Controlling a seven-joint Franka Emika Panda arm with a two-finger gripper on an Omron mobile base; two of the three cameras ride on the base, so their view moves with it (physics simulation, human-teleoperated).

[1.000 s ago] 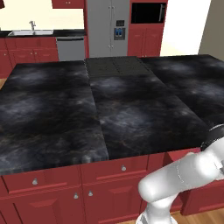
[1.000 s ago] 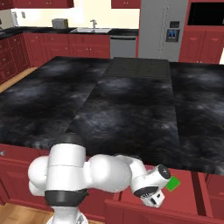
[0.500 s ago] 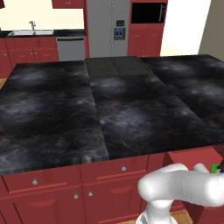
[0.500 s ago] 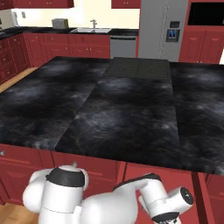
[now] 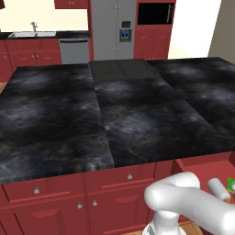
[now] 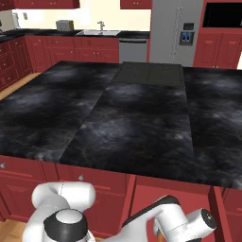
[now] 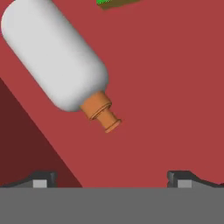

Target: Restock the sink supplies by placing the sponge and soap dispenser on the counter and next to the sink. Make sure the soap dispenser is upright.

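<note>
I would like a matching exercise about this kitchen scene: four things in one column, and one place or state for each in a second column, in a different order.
Things:
1. soap dispenser
2. tool
3. sink
4. cooktop

Places or states:
A. set into the far counter
B. lying on its side on a red surface
C. open, holding nothing
D. dark panel in the middle of the island

Pairs: 1-B, 2-C, 3-A, 4-D
</note>
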